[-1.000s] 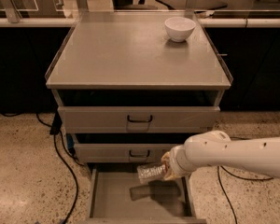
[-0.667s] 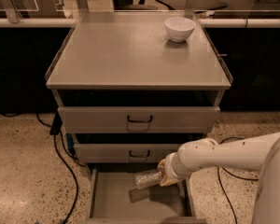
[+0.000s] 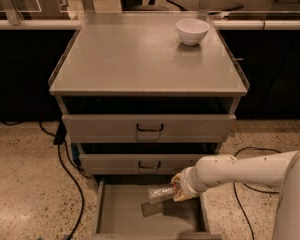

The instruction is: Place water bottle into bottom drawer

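Desk (image 3: 140, 59) at frame centre, with its bottom drawer (image 3: 117, 216) pulled out at the lower edge.
A bowl (image 3: 192, 31) sits on the desk top, upper right. Two upper drawers (image 3: 149, 128) stack beneath the top, with the bottom drawer under them. The tool (image 3: 179, 189), reaching in from the right, grips the water bottle (image 3: 160, 193) above that drawer's floor, right of its middle. A cable (image 3: 70, 179) trails at lower left.
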